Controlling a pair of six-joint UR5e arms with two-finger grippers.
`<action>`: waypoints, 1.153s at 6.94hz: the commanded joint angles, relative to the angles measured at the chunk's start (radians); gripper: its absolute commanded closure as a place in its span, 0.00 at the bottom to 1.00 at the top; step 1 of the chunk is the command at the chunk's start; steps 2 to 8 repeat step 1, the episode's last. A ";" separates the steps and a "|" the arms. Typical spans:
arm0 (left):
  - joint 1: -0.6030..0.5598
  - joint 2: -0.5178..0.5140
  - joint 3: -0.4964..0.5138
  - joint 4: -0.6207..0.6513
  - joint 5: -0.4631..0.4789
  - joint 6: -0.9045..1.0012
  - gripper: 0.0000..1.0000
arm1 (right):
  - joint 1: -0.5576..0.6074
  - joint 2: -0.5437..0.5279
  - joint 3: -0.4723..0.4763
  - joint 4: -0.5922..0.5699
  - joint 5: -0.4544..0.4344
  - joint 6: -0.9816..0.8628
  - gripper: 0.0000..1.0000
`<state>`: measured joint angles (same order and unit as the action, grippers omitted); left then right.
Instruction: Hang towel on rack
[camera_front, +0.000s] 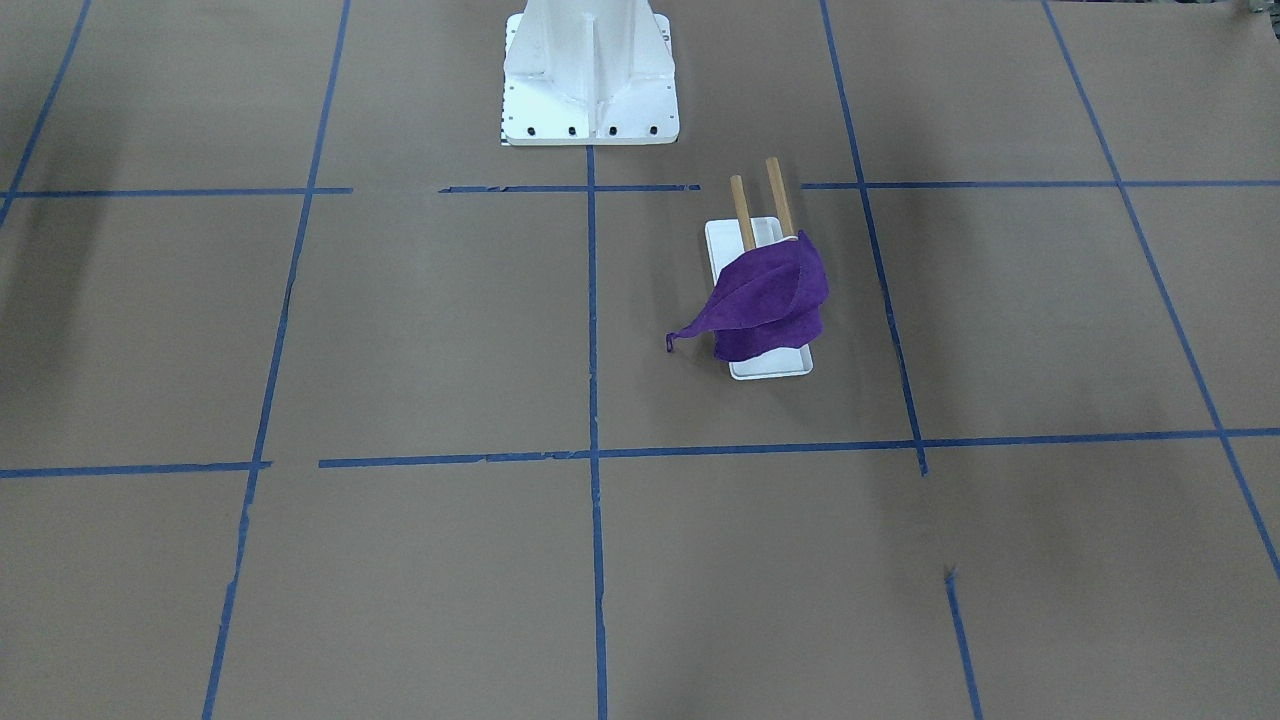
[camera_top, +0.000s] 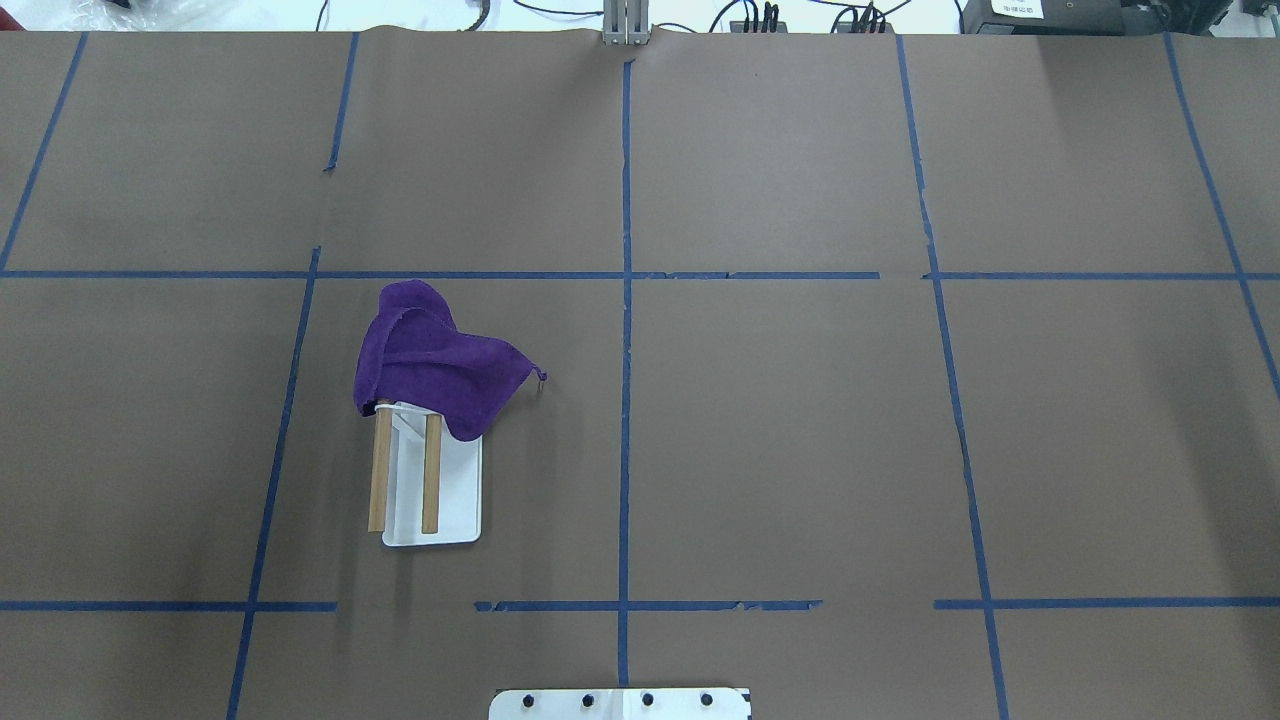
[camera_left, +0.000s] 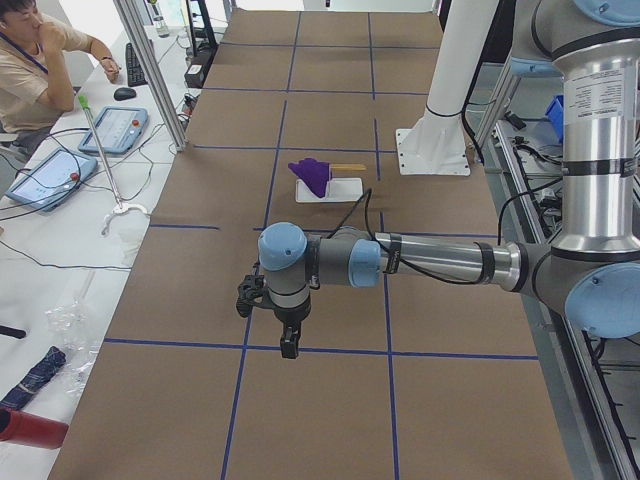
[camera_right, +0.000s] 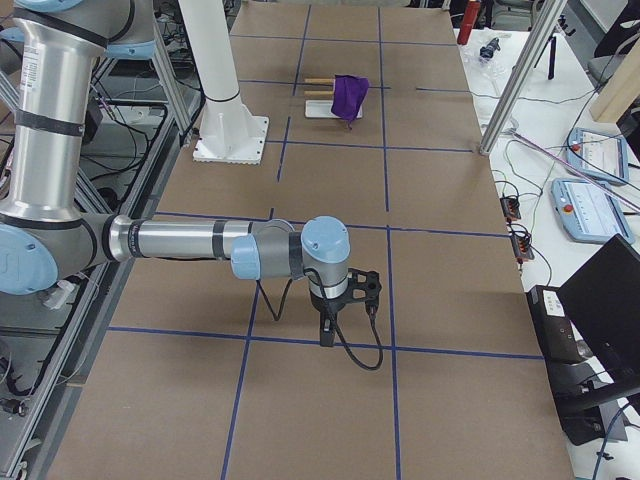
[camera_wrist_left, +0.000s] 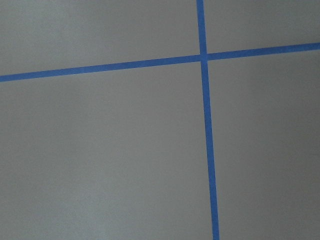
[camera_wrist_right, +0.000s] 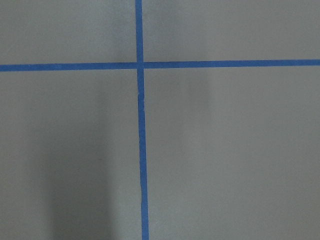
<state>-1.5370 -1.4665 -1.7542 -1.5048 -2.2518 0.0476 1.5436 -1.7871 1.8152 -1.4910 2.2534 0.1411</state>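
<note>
The purple towel (camera_front: 770, 300) is draped over one end of the rack's two wooden rods (camera_front: 745, 205) and hangs down onto the white base (camera_front: 770, 366). Its loop corner sticks out to the side. Towel (camera_top: 430, 365) and rack (camera_top: 455, 490) lie left of centre in the overhead view. My left gripper (camera_left: 288, 345) shows only in the exterior left view, far from the rack, pointing down over the table; I cannot tell if it is open or shut. My right gripper (camera_right: 326, 335) shows only in the exterior right view, likewise far away, state unclear. Both wrist views show only brown paper and blue tape.
The large white bolted pedestal (camera_front: 590, 70) stands at the robot's side of the table, near the rack. Blue tape lines (camera_top: 625, 300) grid the brown table cover. An operator (camera_left: 30, 60) sits beyond the table's far side beside tablets (camera_left: 112, 128).
</note>
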 joint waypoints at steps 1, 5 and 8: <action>0.000 0.000 -0.001 0.000 0.001 0.000 0.00 | 0.000 0.000 -0.001 0.000 0.000 0.000 0.00; 0.000 0.000 -0.001 0.000 0.001 0.000 0.00 | 0.000 0.000 -0.001 0.000 0.000 0.000 0.00; 0.000 0.000 -0.001 0.000 0.001 0.000 0.00 | 0.000 0.000 -0.001 0.000 0.000 0.000 0.00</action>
